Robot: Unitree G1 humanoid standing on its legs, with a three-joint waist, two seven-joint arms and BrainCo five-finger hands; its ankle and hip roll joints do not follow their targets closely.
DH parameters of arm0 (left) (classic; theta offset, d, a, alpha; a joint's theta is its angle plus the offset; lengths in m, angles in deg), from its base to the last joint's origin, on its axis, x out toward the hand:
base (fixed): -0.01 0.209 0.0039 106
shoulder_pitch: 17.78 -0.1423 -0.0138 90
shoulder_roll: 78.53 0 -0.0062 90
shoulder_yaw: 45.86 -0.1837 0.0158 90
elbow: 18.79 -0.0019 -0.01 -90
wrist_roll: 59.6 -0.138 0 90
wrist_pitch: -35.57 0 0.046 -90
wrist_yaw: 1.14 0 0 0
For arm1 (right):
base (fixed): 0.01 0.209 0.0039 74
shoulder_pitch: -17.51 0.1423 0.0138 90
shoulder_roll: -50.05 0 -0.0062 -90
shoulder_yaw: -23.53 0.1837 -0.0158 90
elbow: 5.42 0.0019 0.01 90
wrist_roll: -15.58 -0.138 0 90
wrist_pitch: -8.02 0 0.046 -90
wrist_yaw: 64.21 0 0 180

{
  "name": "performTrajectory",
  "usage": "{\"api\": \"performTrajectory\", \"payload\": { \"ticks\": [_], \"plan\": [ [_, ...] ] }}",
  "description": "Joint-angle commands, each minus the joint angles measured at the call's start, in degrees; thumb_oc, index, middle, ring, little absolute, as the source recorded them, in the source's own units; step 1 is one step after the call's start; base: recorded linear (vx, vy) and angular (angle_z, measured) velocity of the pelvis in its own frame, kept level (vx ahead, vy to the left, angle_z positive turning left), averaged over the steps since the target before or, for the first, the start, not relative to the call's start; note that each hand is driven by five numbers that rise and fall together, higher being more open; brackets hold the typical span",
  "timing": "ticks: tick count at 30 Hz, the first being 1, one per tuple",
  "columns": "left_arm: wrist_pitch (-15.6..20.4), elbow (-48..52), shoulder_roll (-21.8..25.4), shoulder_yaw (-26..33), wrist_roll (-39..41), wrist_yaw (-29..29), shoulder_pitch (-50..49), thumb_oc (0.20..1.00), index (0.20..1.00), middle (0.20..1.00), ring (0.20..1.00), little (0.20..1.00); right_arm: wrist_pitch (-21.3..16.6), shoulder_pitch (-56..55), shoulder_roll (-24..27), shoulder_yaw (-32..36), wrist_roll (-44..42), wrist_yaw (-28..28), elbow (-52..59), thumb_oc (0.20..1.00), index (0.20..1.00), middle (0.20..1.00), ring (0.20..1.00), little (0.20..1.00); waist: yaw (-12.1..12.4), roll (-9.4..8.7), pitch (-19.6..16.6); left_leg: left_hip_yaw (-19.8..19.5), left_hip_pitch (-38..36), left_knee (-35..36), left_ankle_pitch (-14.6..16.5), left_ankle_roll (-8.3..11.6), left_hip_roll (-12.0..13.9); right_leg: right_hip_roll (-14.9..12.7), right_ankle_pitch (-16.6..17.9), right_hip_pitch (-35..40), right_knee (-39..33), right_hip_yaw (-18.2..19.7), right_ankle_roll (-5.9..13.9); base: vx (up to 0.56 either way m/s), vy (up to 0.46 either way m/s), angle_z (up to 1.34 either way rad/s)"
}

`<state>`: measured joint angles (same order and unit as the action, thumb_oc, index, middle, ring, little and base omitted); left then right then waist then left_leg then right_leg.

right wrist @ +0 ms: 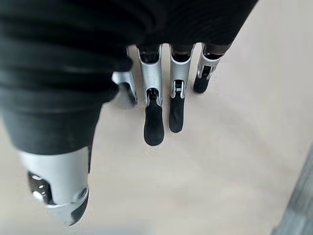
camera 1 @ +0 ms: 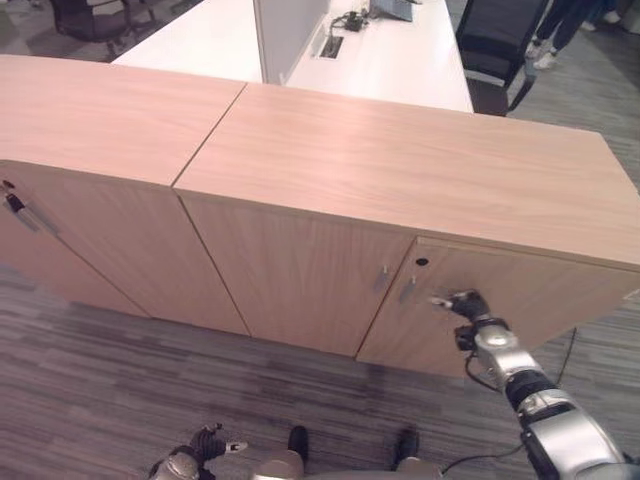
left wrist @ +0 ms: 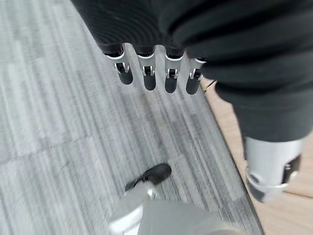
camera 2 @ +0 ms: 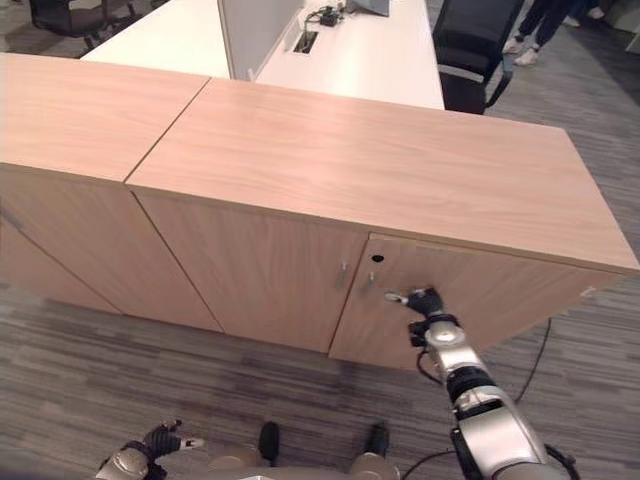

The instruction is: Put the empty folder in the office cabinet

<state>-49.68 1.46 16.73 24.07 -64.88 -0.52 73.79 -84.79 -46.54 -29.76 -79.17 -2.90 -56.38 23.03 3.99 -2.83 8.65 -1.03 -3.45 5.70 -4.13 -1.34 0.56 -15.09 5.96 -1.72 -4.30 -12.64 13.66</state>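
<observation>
My right hand's (camera 2: 428, 303) fingers (right wrist: 153, 122) were relaxed, mostly straight, holding nothing, against the right door of the low light-wood office cabinet (camera 2: 300, 170) near its small metal handle (camera 2: 369, 281) | my left hand (camera 2: 160, 440) hung low over grey carpet (camera 1: 120, 380), fingers loosely extended, empty | folder: could not tell where.

right robot hand (camera 2: 428, 301) – arm outstretched, fingers relaxed | left robot hand (camera 2: 160, 439) – low, relaxed

Two silver-grey jointed metal arms, each ending in a dark ribbed wrist cover, the right hand (right wrist: 151, 98) and left hand (left wrist: 156, 73) both showing rows of silver fingers with glossy black tips and a stubby silver thumb.
</observation>
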Motion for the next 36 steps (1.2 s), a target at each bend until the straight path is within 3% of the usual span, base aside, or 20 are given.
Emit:
{"api": "performTrajectory", "payload": {
  "ticks": [1, 6, 12, 14, 15, 21, 27, 36],
  "plan": [
    [1.19, -0.36, 0.77, -2.22, -0.24, -0.11, -0.07, 1.0, 1.0, 1.0, 1.0, 1.0, -2.74, 9.46, 3.64, 1.55, -2.9, 2.0, 0.53, 1.0, 1.0, 1.0, 1.0, 1.0, 2.54, -1.35, -2.38, 1.65, -0.52, -1.17, 6.18, 4.7, 2.09, -0.06, -1.54, 3.23, 4.59, -0.73, -0.01, 0.11, -0.019, 0.18],
    [0.88, -0.75, -0.18, -2.67, -0.51, -0.71, -1.24, 1.0, 1.0, 1.0, 1.0, 1.0, -1.61, 11.16, 5.83, 1.25, -1.93, 1.15, -4.51, 1.0, 1.0, 1.0, 1.0, 1.0, 2.13, -0.88, -3.78, 0.96, -1.62, -0.7, 6.55, 4.96, 2.1, 0.48, -2.16, 5.42, 3.34, -1.27, -0.25, 0.07, -0.029, -0.04],
    [0.53, -1.16, -1.16, -1.37, 1.26, -0.78, -1.54, 1.0, 1.0, 1.0, 1.0, 1.0, -1.39, 9.42, 4.85, 0.96, -1.56, 0.4, -4.53, 1.0, 1.0, 1.0, 1.0, 1.0, 1.41, -0.29, -4.45, 0.78, -1.93, -0.7, 6.48, 5.59, 2.95, 1.13, -2.67, 6.8, 1.77, -2.04, -0.82, 0.03, -0.068, -0.02],
    [0.42, -0.97, -1.55, -0.11, 2.69, -0.49, -1.2, 1.0, 1.0, 1.0, 1.0, 1.0, -1.87, 6.65, 3.07, 1.25, -2.01, 0.01, -2.97, 1.0, 1.0, 1.0, 1.0, 1.0, 1.02, 0.06, -4.48, 0.77, -1.89, -0.7, 6.35, 5.79, 3.27, 1.33, -3.01, 7.03, 1.56, -2.02, -1.09, 0.01, -0.079, 0.02],
    [0.45, -0.71, -2.22, 2.0, 4.16, 0.0, -0.99, 1.0, 1.0, 1.0, 1.0, 1.0, -2.5, -0.84, -0.67, 1.42, -1.54, -0.88, 3.21, 1.0, 1.0, 1.0, 1.0, 1.0, -0.01, 0.73, -4.58, 1.0, -2.03, -0.7, 6.19, 6.08, 3.75, 1.77, -3.32, 7.16, 1.24, -1.89, -1.54, 0.02, -0.081, 0.05],
    [0.19, 0.33, -3.24, 6.29, 6.14, 0.14, -0.49, 1.0, 1.0, 1.0, 1.0, 1.0, -2.07, -18.78, -7.13, -0.65, 4.78, -4.23, 10.28, 1.0, 1.0, 1.0, 1.0, 1.0, -2.56, 1.62, -4.83, 2.04, -2.55, -0.7, 6.2, 6.65, 4.71, 2.32, -3.7, 7.52, 0.41, -1.72, -2.02, 0.02, -0.041, -0.02],
    [0.36, 0.58, -3.59, 6.94, 6.2, -0.12, -0.73, 1.0, 1.0, 1.0, 1.0, 1.0, -1.22, -24.9, -8.8, -5.4, 15.38, -6.36, 5.85, 1.0, 1.0, 1.0, 1.0, 1.0, -3.88, 1.83, -4.81, 3.08, -3.0, -0.7, 6.25, 6.97, 5.32, 2.79, -3.92, 7.46, -0.05, -0.71, -2.17, 0.0, -0.017, -0.14],
    [1.02, -0.6, -6.11, 6.41, 8.41, -0.54, -0.85, 1.0, 1.0, 1.0, 1.0, 1.0, -1.01, -26.38, -11.43, -4.85, 17.5, -5.48, -5.94, 1.0, 1.0, 1.0, 1.0, 1.0, -5.05, 1.61, -4.97, 4.69, -4.34, -0.7, 6.31, 7.19, 6.17, 3.62, -4.08, 7.66, -0.7, 1.16, -2.5, -0.01, -0.001, -0.11]
  ]
}}
